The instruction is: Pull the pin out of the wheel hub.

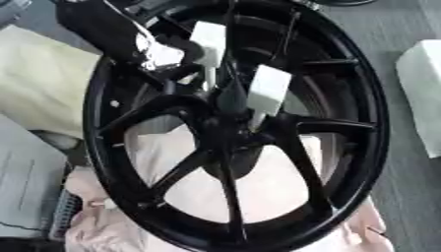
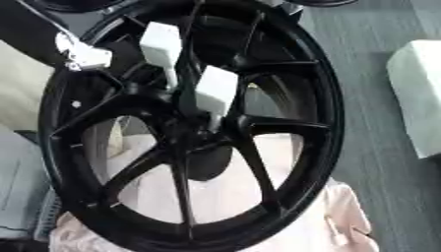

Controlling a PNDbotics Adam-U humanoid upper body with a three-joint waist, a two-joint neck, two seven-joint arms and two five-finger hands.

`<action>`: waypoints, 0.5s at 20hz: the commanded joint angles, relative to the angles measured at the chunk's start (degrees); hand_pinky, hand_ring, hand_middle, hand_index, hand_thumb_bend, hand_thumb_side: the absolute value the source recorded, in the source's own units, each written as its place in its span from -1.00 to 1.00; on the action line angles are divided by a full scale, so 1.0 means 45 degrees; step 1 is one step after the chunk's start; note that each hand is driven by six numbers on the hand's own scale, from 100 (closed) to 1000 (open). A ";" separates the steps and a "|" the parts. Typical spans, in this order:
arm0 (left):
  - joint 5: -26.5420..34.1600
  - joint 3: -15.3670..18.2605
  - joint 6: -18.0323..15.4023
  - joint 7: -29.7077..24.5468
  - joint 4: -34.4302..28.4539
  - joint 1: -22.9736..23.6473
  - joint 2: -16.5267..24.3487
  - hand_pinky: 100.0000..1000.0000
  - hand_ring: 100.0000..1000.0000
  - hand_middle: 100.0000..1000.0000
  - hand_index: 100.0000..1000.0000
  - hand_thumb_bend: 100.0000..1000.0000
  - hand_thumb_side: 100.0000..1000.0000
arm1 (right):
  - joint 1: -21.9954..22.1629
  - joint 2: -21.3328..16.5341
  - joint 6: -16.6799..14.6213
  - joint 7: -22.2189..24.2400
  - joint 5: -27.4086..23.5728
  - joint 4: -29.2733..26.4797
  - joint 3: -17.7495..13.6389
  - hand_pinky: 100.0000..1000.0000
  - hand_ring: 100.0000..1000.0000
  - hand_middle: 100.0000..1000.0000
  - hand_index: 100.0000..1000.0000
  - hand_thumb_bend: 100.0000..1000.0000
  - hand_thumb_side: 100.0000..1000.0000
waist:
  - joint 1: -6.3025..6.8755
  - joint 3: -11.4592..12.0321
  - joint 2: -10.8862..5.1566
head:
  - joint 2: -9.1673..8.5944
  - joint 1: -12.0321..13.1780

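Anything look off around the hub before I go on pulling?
Nothing looks damaged or spilled. The black wheel is whole, with pink cloth behind its spokes. Two white-headed pins stand at the hub, the upper one beside the left hand. I cannot tell the hand's grip.

No text, label, brand, number or sign can be read in either view. The black wheel (image 1: 237, 123) shows no lettering on its rim or spokes. The two white block-shaped pin handles (image 1: 268, 91) at the hub are blank on the faces that show. The pale cloth (image 1: 258, 197) under the wheel and the white object (image 2: 418, 98) at the right edge carry no marks that can be made out.
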 commanded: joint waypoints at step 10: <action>-0.0834 0.0197 -0.1041 -0.0149 0.1943 -0.0155 -0.0508 0.62 0.57 0.54 0.72 -0.39 0.22 | -0.0015 -0.0007 -0.0117 0.0147 0.0134 0.0004 -0.0047 0.22 0.04 -0.03 0.17 -0.15 -0.66 | -0.0207 0.0057 -0.0031 | -0.0738 0.0015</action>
